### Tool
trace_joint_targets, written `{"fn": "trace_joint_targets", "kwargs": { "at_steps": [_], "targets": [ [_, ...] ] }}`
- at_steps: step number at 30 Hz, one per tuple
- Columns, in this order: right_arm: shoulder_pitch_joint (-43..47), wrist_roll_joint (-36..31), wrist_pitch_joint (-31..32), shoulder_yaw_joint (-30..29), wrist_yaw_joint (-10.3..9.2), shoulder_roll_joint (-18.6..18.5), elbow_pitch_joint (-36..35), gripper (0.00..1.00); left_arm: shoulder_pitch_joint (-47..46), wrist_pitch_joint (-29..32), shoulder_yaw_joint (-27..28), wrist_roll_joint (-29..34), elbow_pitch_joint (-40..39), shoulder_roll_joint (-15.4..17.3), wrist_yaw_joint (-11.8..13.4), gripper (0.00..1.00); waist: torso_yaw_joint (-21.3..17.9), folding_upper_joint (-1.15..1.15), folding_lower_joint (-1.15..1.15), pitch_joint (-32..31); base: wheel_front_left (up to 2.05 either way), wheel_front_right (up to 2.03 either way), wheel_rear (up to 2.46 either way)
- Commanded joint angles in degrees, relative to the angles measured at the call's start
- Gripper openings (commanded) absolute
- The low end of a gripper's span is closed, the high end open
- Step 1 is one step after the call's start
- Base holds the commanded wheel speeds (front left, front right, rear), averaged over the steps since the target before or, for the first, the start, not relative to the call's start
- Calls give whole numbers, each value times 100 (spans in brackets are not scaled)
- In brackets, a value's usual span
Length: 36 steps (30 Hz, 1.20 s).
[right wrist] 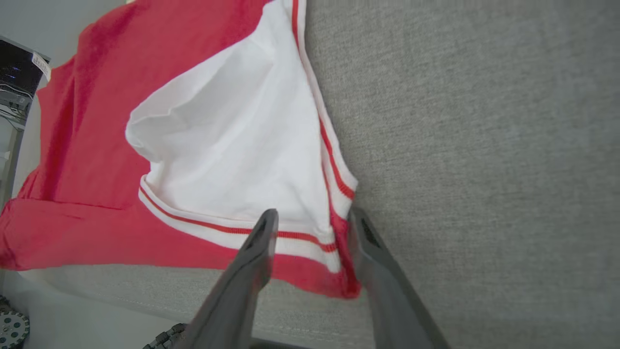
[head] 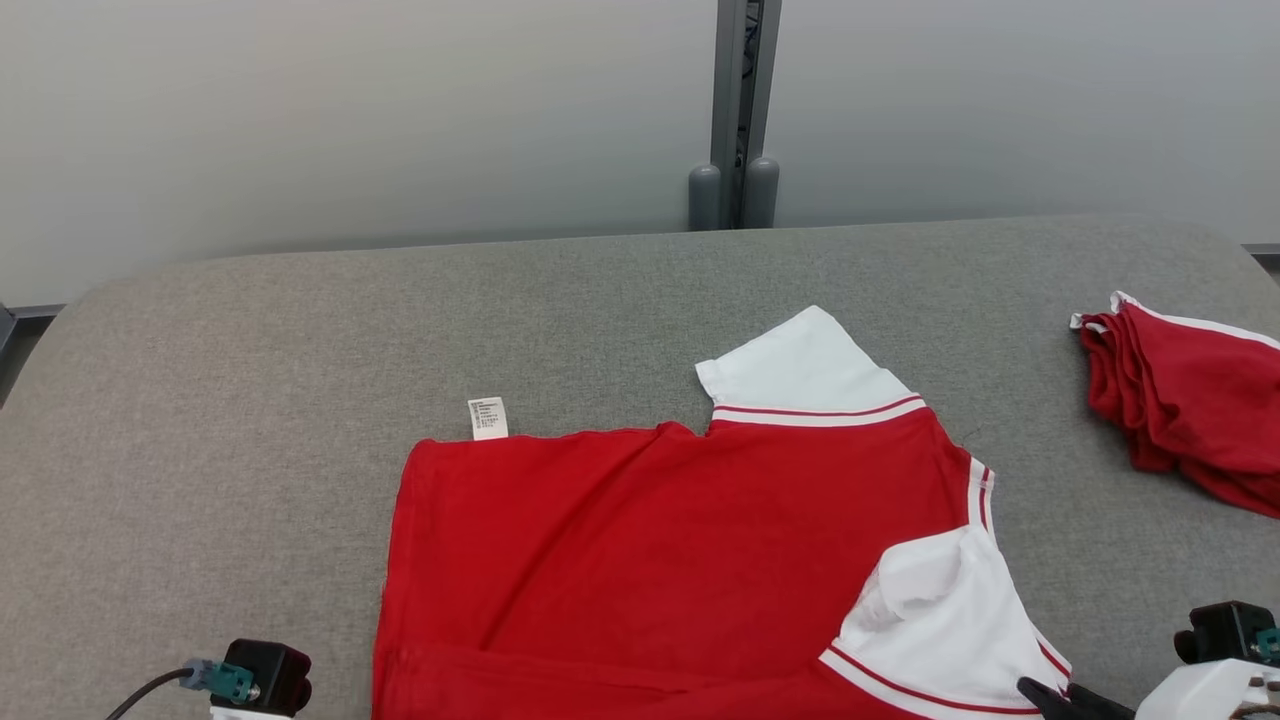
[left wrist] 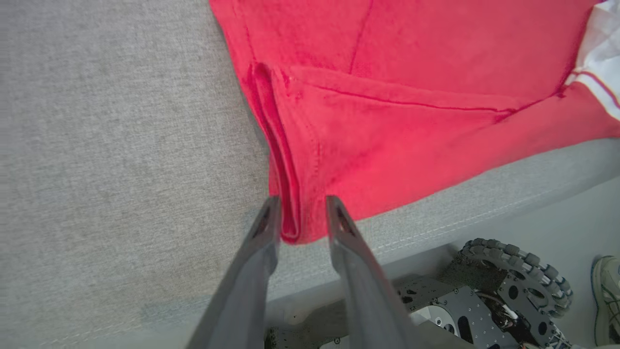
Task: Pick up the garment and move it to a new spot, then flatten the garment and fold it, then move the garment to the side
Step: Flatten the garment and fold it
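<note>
1. Lying spread at the near edge of a grey cloth-covered table [head: 300, 330], a red garment [head: 650, 540] with white sleeves is seen partly folded. Its near edge is doubled over, and a care label [head: 488, 418] pokes out at the far side.
2. The left gripper [left wrist: 301, 203] is set astride the doubled near-left corner, jaws apart with the thick fold between them. The right gripper [right wrist: 312, 218] is likewise held apart around the near-right corner, just below the striped cuff of a white sleeve [right wrist: 232, 145]. Neither corner is judged to be pinched yet.
3. A risk is judged at the left corner, where several layers are stacked. If the jaws are closed shallowly, only the upper layers may be caught and the fold pulled open.
4. At the right, the loose sleeve could be rumpled, or the cloth dragged off the table edge, if the two sides are lifted unevenly.
5. The table surface is a coarse weave on which cloth is likely to drag rather than slide. A second red garment [head: 1190, 400] is bunched at the far right, well apart. Pale wall panels [head: 350, 120] joined by a grey post [head: 738, 100] are seen behind. A wheel [left wrist: 513, 271] of the robot's base and a person's shoe [left wrist: 605, 291] are visible below.
</note>
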Motion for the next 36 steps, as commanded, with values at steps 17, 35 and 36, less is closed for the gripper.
{"fn": "trace_joint_targets", "kwargs": {
  "at_steps": [17,35,36],
  "targets": [
    [73,-1508,893,-1780,1,900,-1721,100,-394,-536,325,462,19,43,258,100,53,0,0,-27,0,0,0],
    [-3064,-2279,-438,-1088,1,938,-192,100,-1828,-1723,725,1140,1822,-1203,-327,100,256,0,0,1411,0,0,0],
    [-3274,-2301,-499,-973,1,914,15,100,-1921,-1732,718,1178,1918,-1266,-372,100,285,0,0,1473,0,0,0]
  ]
}}
